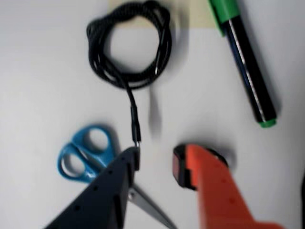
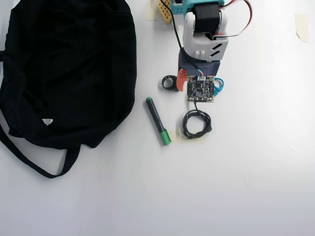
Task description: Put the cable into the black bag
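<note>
A: Wrist view first. The thin black cable (image 1: 128,47), wound in a small loop, lies on the white table (image 1: 38,57) ahead of the two-finger gripper (image 1: 155,160). Its short straight tail runs down to a small plug that ends right at the tip of the dark finger.

B: And the claw?

A: Spread apart, nothing held; one finger dark, one orange. Blue-handled scissors (image 1: 86,155) sit just beside the dark finger, a small black ring (image 1: 217,157) behind the orange one, and a black marker with a green cap (image 1: 245,62) off to the right.

B: Overhead?

A: The cable (image 2: 197,123) lies just below the arm's wrist board, the marker (image 2: 158,121) to its left. The large black fabric bag (image 2: 69,69) with its long strap fills the left side, well apart from the cable.

B: So how to grasp well?

A: I'd reach further forward and close on the wound strands, not the tail, staying clear of the scissors.
</note>
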You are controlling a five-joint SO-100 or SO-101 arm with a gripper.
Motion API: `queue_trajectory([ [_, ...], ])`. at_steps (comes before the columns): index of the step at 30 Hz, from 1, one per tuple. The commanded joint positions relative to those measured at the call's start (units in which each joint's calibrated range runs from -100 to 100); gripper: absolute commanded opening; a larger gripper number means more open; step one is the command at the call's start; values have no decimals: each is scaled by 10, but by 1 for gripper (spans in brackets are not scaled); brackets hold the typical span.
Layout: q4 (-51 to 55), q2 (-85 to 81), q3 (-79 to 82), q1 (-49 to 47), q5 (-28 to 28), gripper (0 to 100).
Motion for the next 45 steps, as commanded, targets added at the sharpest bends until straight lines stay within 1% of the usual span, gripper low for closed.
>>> queue_trajectory([
  [1, -20, 13, -37, -5, -24, 18],
  [5, -20, 54, -81, -5, -46, 21],
  [8, -20, 82, -106, -5, -51, 23],
  [10, -20, 101, -126, 1, -67, 25],
  [19, -20, 165, -162, 1, -104, 25],
  [33, -13, 176, -143, -23, -93, 25],
  [45, -20, 227, -153, -47, -96, 25],
])
